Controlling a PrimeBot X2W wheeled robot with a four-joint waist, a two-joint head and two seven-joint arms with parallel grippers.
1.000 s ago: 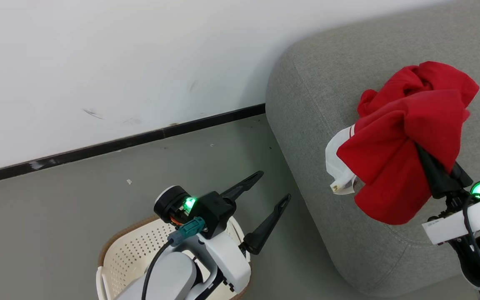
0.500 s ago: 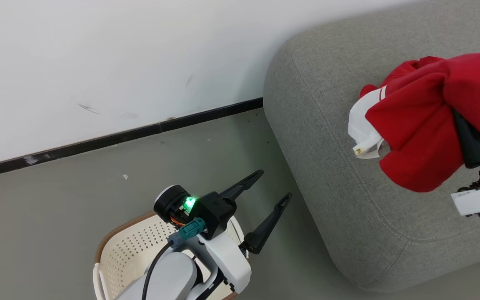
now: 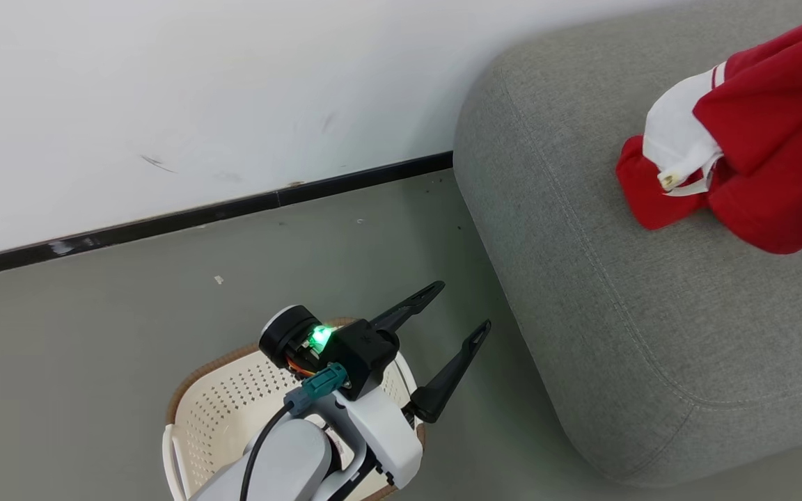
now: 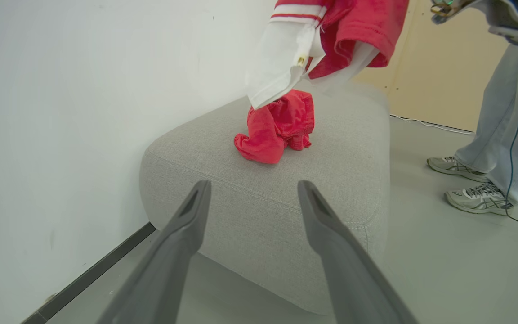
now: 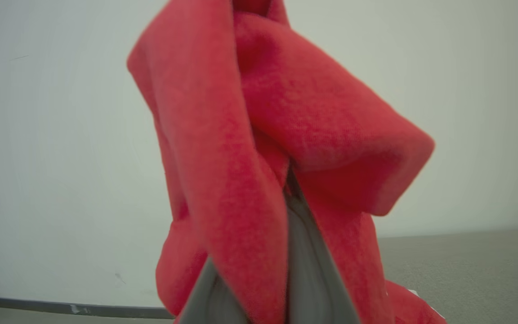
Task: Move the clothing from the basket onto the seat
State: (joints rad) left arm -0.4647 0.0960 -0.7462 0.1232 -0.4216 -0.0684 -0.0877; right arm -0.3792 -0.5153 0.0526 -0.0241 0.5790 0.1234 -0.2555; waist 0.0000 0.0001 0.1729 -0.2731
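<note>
red clothing (image 3: 770, 174), pinched in the closed right gripper (image 5: 295, 216), hanging over the seat (image 3: 617, 313).

soft, light, limp knit that drapes in thick folds over the fingers and is likely to sag and trail. not fragile. best taken at a bunched fold, away from the loose white collar. a red lump rests on the cushion below, the same piece or a second one, cannot tell. the seat is grey woven upholstery, broad, rounded, likely grippy. the left gripper (image 3: 460, 305) is spread wide and empty above the basket (image 3: 227, 410). grey floor, white wall, dark skirting. a person's shoes (image 4: 470, 198) stand beyond the seat.
</note>
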